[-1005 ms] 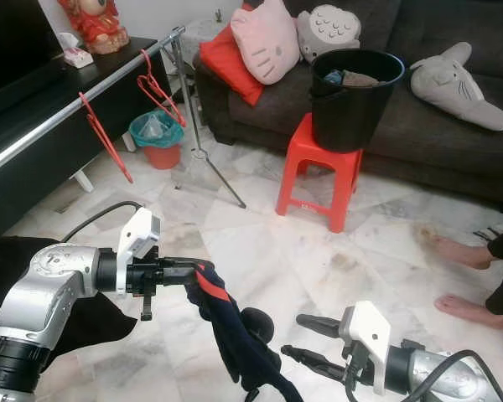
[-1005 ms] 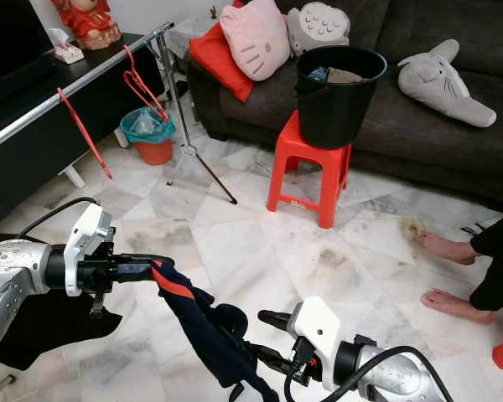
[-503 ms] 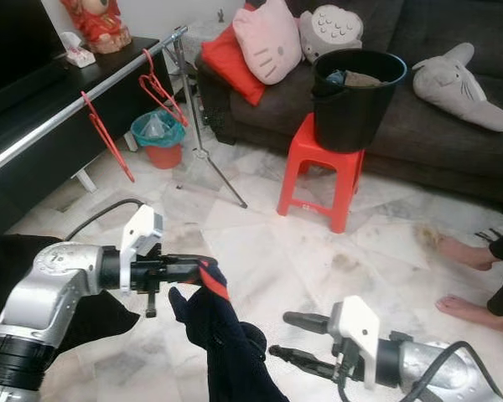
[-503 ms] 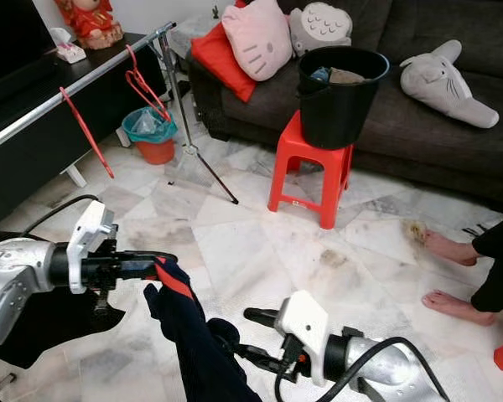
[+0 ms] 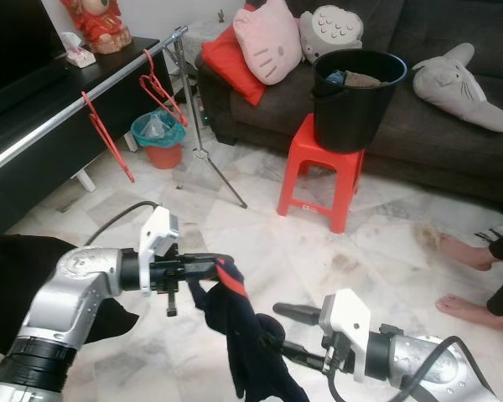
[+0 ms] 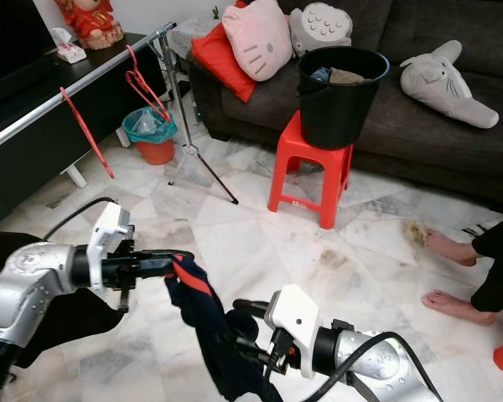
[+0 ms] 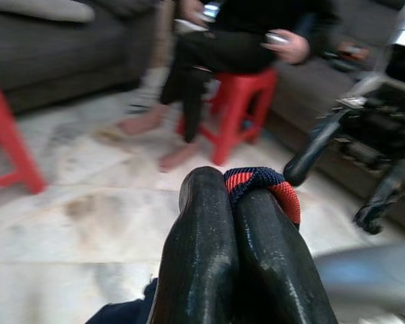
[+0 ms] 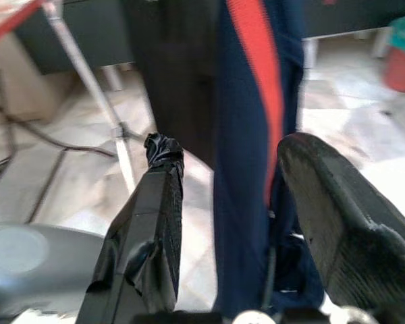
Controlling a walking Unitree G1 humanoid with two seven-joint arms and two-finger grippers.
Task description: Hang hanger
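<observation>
My left gripper (image 5: 222, 266) is shut on the red-trimmed edge of a navy garment (image 5: 245, 335), which hangs from it above the marble floor. In the left wrist view the red and navy hem (image 7: 266, 183) is pinched at the fingertips. My right gripper (image 5: 287, 333) is open low at the front, one finger on each side of the hanging cloth (image 8: 246, 135). Two red hangers (image 5: 107, 138) (image 5: 158, 88) hang on a silver rail (image 5: 59, 113) at the far left.
The rail's tripod stand (image 5: 205, 151) and a teal bin (image 5: 157, 138) are by the rail. A red stool (image 5: 318, 172) carries a black bucket (image 5: 356, 96) before the dark sofa (image 5: 453, 126). A person's bare feet (image 5: 465, 251) rest at the right.
My left gripper has carried the garment rightwards and a little forward. My right gripper has come in to the left, so its open fingers now straddle the cloth.
</observation>
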